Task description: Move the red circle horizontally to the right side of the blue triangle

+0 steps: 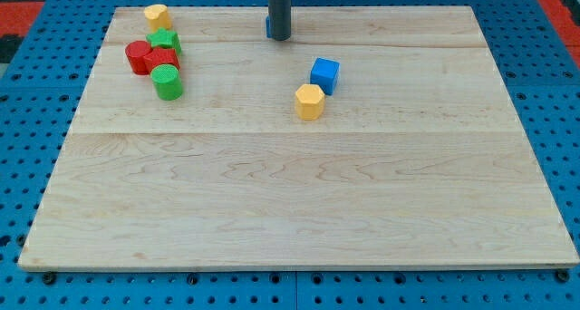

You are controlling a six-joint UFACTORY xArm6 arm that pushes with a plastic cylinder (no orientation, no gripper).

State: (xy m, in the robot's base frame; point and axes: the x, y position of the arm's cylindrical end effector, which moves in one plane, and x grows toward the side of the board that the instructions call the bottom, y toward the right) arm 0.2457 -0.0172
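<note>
The red circle [137, 56] lies at the board's upper left, at the left end of a tight cluster. My tip [279, 37] rests near the middle of the view's top edge, far to the right of the red circle. Just a sliver of a blue block [268, 26] shows at the rod's left edge; the rod hides the rest, so I cannot tell its shape. A blue cube [324, 75] lies below and to the right of my tip.
The cluster also holds a second red block [164, 60] touching the red circle, a green block [166, 43] above it, a green cylinder [167, 82] below it and a yellow block [157, 17] at the top. A yellow hexagon [309, 101] sits beside the blue cube.
</note>
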